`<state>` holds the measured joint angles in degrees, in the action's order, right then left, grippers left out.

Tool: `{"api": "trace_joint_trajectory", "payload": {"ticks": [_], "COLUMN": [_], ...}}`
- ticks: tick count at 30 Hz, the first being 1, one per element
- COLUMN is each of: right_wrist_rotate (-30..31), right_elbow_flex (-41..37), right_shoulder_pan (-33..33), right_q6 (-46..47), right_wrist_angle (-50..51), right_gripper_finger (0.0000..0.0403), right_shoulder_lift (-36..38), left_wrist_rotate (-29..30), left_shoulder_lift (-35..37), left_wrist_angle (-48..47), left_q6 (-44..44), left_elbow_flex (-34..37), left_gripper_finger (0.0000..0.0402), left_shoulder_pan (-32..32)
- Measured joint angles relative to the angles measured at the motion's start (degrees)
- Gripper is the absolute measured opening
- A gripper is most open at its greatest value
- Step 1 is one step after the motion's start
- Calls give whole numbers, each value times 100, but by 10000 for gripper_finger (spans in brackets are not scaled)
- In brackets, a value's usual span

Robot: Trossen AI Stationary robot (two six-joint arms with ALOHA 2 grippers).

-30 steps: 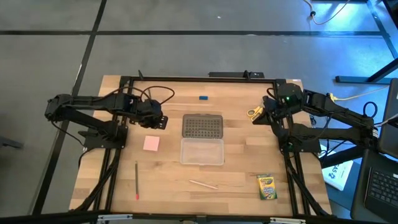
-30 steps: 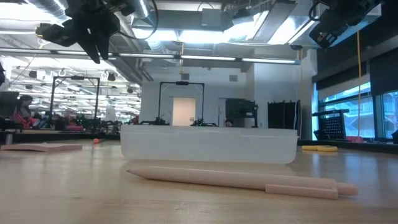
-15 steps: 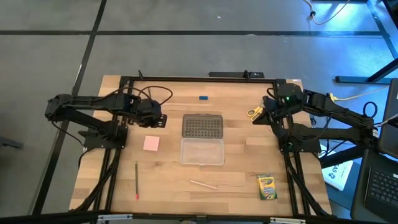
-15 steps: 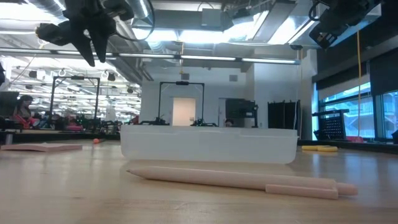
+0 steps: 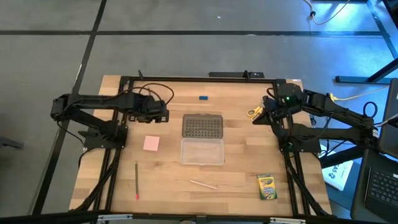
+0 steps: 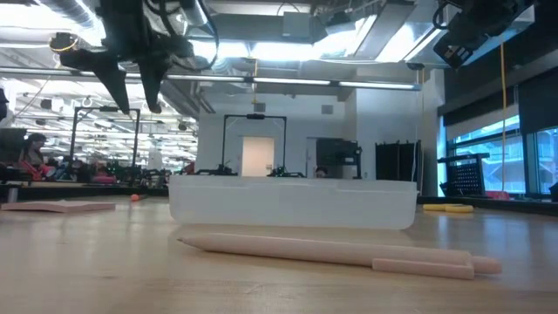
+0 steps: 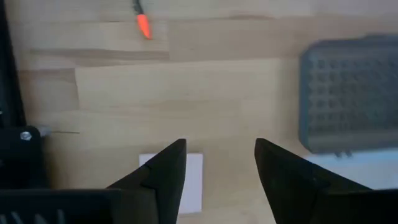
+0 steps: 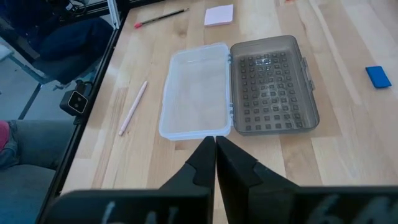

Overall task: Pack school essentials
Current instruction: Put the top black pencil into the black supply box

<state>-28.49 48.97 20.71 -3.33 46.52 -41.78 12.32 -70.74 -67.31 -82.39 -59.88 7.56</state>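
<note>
Wood table (image 5: 242, 168) holds all the school things, spread out flat. 2 dark arms hang over it. The left gripper (image 5: 164, 115) is up in the air on the left side, above bare wood just past the pink square pad (image 5: 151, 143), and its 2 fingers (image 7: 163, 177) stand apart with nothing between them. The right gripper (image 5: 266, 109) waits at the right side, fingers pressed together and empty, just beside the yellow-handled scissors (image 5: 253, 113).

In the middle lies the clear case (image 5: 202, 151), open, with its grey dotted lid (image 5: 202, 126) folded flat on the far side of it. The pad lies to the left of the case, apart from it. A pencil with a red end (image 5: 136, 180) lies near the front left. A pale pencil (image 5: 203, 183) lies in front of the case. The green-and-yellow crayon box (image 5: 267, 186) sits at the front right. The tiny blue block (image 5: 203, 97) rests near the back edge, beyond the lid.
</note>
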Motion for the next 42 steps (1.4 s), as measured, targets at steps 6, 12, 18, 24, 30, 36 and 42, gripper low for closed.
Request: {"api": "trace_joint_trajectory", "payload": {"ticks": [6,12,18,24,30,36,42], "right_wrist_rotate": [0,0,0,0,0,0,0], "right_elbow_flex": [0,0,0,0,0,0,0], "right_shoulder_pan": [0,0,0,0,0,0,0], "right_q6": [-2,-1,-1,2,4,6,9], "right_wrist_angle": [2,2,2,2,2,2,2], "right_gripper_finger": [16,16,16,16,16,16,16], "right_shoulder_lift": [0,0,0,0,0,0,2], "left_wrist_rotate": [-294,-520,-1139,-953,-675,-687,-708], "left_shoulder_lift": [-288,-670,-744,-741,-742,-816,-1117], "left_wrist_angle": [2,327,1822,2206,2132,2279,2467], "left_q6": [292,896,948,959,1492,1851,2099], "left_elbow_flex": [0,95,1090,1500,1504,1733,1794], "left_gripper_finger": [186,186,186,186,186,186,186], "left_shoulder_pan": [835,1551,1882,2137,2503,2874,3078]}}
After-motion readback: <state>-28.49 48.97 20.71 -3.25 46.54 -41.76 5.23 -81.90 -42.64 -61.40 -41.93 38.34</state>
